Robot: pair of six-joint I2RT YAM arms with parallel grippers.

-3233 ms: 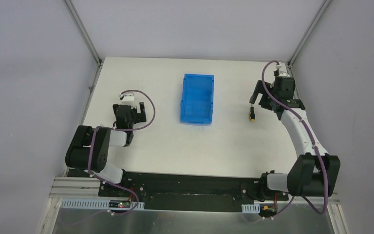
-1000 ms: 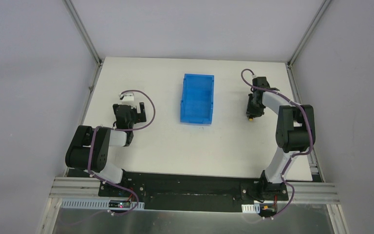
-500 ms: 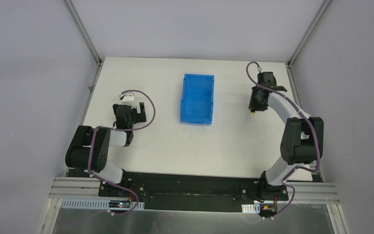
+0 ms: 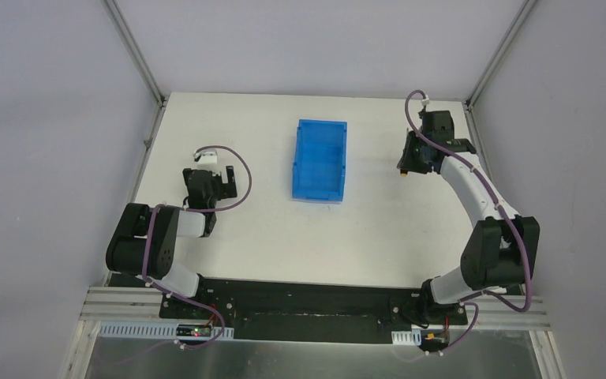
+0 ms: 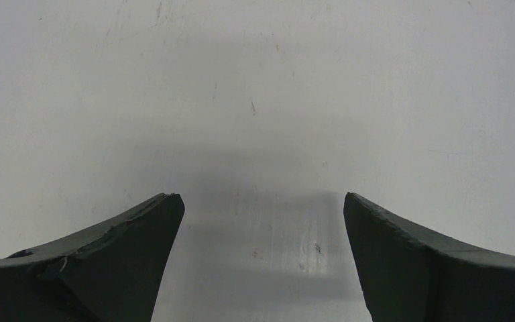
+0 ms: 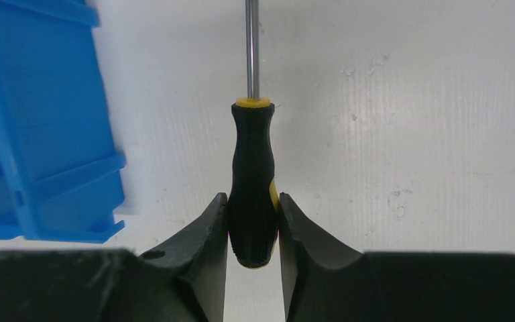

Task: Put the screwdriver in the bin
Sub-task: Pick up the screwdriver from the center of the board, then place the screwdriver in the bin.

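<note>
White table [image 4: 268, 229] underneath all; mid-table, blue bin [image 4: 320, 160], open-topped; over near the table's left edge, left gripper [image 5: 261, 201], fingers spread wide, grasping nothing; right of the bin and apart from it, right gripper [image 6: 253, 201], fingers clenched on the black handle of the screwdriver [image 6: 253, 174]; thin shaft pointing away from the wrist, outside the bin.

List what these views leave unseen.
Tip of the screwdriver: right wrist view, the shaft runs off the top edge.
Most of the screwdriver, top view: covered by the right gripper.
Most of the bin: right wrist view, cut by the left edge.
</note>
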